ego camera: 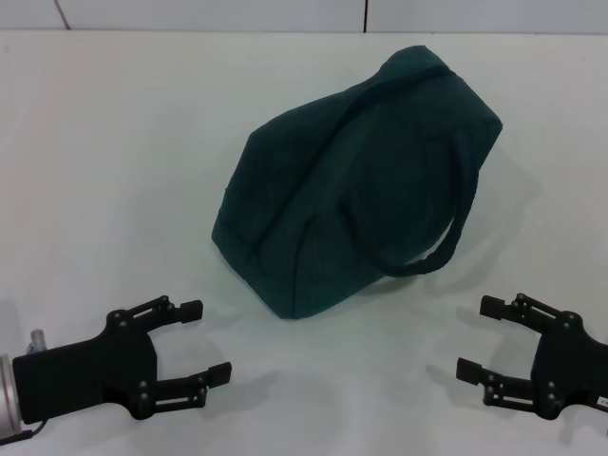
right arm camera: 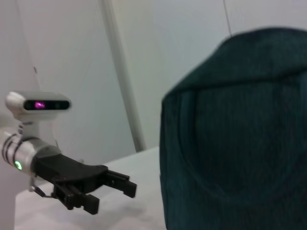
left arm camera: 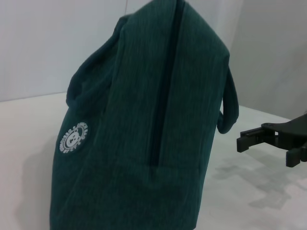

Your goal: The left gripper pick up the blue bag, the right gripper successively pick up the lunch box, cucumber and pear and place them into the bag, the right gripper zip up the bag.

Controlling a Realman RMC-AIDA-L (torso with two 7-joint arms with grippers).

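Observation:
The blue bag [ego camera: 351,180] lies alone in the middle of the white table, closed, one loop handle [ego camera: 429,258] drooping toward me. Its white round logo [left arm camera: 73,137] shows in the left wrist view, and the bag [right arm camera: 235,134] fills the right half of the right wrist view. My left gripper [ego camera: 209,340] hovers open near the front left, a short gap from the bag's near corner. On the front right, my right gripper [ego camera: 472,337] is open too, holding nothing. Each wrist view catches the other arm's gripper: the right gripper [left arm camera: 263,152], the left gripper [right arm camera: 113,199]. Lunch box, cucumber and pear are out of view.
The white table [ego camera: 114,171] stretches bare to the left of the bag and ends at a pale wall [ego camera: 285,14] behind it. A white wrist camera [right arm camera: 41,104] sits on the left arm.

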